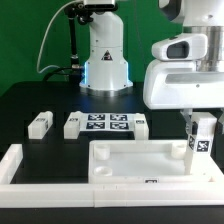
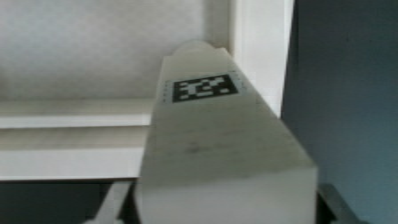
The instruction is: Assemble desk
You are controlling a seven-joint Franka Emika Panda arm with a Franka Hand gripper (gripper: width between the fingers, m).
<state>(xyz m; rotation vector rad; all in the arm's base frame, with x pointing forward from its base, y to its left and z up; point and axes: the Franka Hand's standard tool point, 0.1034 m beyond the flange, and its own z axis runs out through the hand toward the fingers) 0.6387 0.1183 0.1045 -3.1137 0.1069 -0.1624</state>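
The white rimmed tabletop panel (image 1: 135, 160) lies flat near the front of the table. My gripper (image 1: 200, 124) is shut on a white leg block (image 1: 201, 146) and holds it upright over the panel's corner at the exterior view's right. In the wrist view the held leg (image 2: 222, 150) fills the middle and shows a marker tag. The panel's rim and inner corner (image 2: 107, 112) lie behind it. My gripper (image 2: 222, 206) is partly hidden by the leg. Three loose legs lie behind the panel: one (image 1: 38, 125), a second (image 1: 73, 125) and a third (image 1: 140, 127).
The marker board (image 1: 107, 124) lies between the loose legs. A low white border wall (image 1: 20, 166) runs round the front and the exterior view's left of the table. The robot's base (image 1: 104, 60) stands at the back.
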